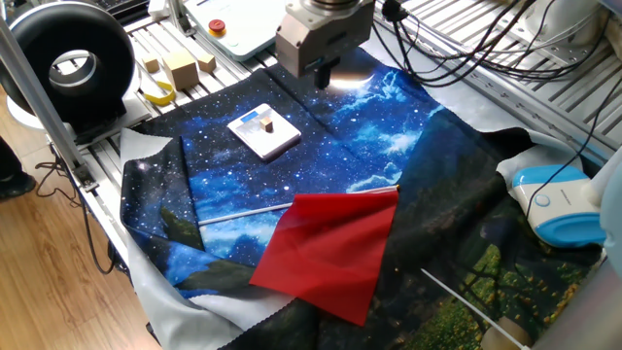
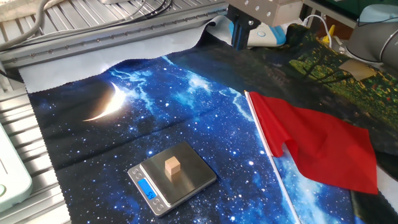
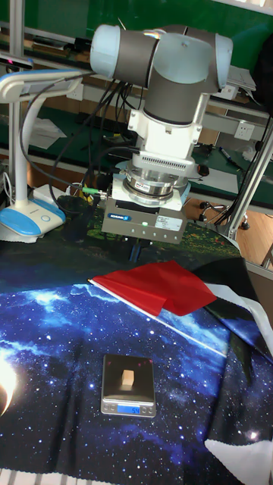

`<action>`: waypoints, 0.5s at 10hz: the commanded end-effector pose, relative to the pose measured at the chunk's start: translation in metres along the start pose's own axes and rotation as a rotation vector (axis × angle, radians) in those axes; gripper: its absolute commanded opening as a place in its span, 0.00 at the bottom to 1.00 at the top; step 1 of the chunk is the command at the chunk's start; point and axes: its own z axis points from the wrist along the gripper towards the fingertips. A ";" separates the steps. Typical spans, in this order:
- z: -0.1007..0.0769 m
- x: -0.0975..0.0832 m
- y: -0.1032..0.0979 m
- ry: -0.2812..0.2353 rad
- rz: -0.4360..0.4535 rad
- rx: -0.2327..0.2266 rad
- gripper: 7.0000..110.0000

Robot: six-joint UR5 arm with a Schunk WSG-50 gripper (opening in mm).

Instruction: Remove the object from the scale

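Note:
The scale (image 1: 279, 142) is a flat white square slab lying on the starry blue cloth, with a small blue display (image 2: 148, 188) on one edge. The object (image 1: 267, 124), a tiny tan wooden cube, stands near the middle of the scale (image 2: 194, 176). My gripper (image 1: 326, 72) hangs well above the cloth, behind the scale and clear of it. Its dark fingers look pressed together with nothing between them. The tall fixed view shows the gripper (image 3: 139, 246) high over the red flag, with the cube (image 3: 127, 377) on the scale (image 3: 112, 381) below.
A red flag (image 1: 330, 248) on a thin white stick lies on the cloth beside the scale. A white-and-blue rounded device (image 1: 562, 204) sits at the cloth's edge. Larger pale wooden blocks (image 1: 180, 68) and a black ring light (image 1: 73, 63) are on the slatted table.

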 end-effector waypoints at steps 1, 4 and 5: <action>-0.002 0.010 -0.011 0.039 -0.114 0.046 0.00; -0.005 0.010 -0.016 0.042 -0.042 0.082 0.00; -0.006 0.010 -0.019 0.042 0.001 0.115 0.00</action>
